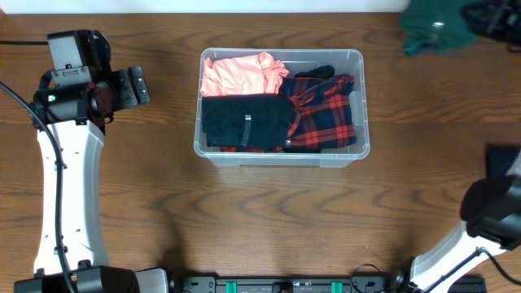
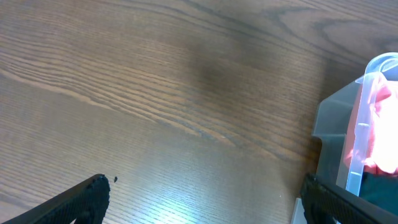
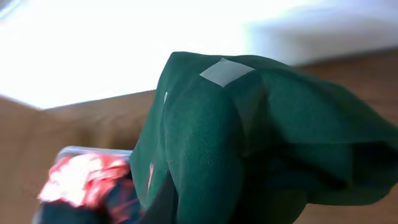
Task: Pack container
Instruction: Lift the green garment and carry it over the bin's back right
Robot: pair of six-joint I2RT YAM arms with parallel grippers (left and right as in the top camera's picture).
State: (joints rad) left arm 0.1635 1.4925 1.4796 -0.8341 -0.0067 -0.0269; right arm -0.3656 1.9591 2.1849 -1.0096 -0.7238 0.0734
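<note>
The clear container [image 1: 361, 106] stands at the table's middle. It holds a pink garment [image 1: 240, 73], a black garment [image 1: 244, 120] and a red plaid garment [image 1: 326, 114]. My left gripper [image 1: 138, 85] is open and empty over bare table, left of the container; its wrist view [image 2: 202, 202] shows the container's corner [image 2: 364, 106] at the right. My right gripper [image 1: 487, 20] is at the far right, shut on a dark green garment [image 1: 431, 32] that hangs from it. In the right wrist view the green garment [image 3: 249, 143] hides the jaws, with the container [image 3: 74, 152] low at the left.
The table is wood-grained [image 1: 269, 220]. The left arm's white link [image 1: 69, 195] runs along the left side. The right arm's dark elbow [image 1: 492, 212] sits at the lower right. A pale wall [image 3: 124, 43] lies beyond the table's far edge.
</note>
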